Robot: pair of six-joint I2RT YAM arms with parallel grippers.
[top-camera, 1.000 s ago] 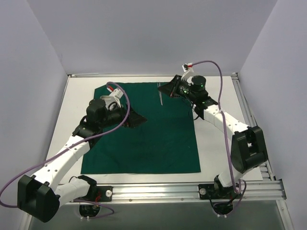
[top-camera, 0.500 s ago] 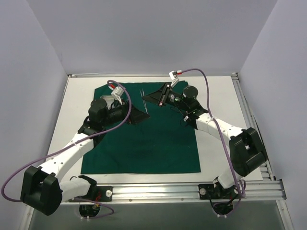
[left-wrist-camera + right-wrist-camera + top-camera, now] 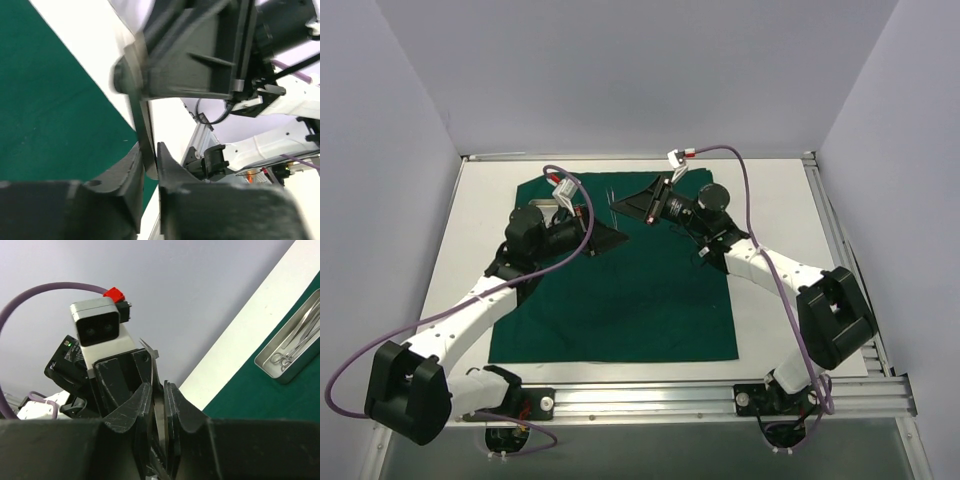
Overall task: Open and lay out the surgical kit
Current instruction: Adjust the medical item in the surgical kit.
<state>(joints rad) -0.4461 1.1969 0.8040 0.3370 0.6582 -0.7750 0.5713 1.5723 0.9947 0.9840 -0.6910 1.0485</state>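
Steel instrument (image 3: 142, 115), thin and long, hangs above the far part of the dark green cloth (image 3: 620, 300) on the desk (image 3: 770, 200), gripped at one end by the closed left end effector (image 3: 149, 150) and near its middle by the closed right end effector (image 3: 157, 389), its long axis running from one to the other.

The dark green cloth (image 3: 620, 300) lies spread flat as a large rectangle on the white surface (image 3: 775, 200), the small steel tray (image 3: 272, 371) sits near its edge with ring-handled instruments (image 3: 295, 342) inside, and one thin steel instrument (image 3: 145, 132) is pinched above it between my left gripper (image 3: 149, 150) and right gripper (image 3: 159, 387).
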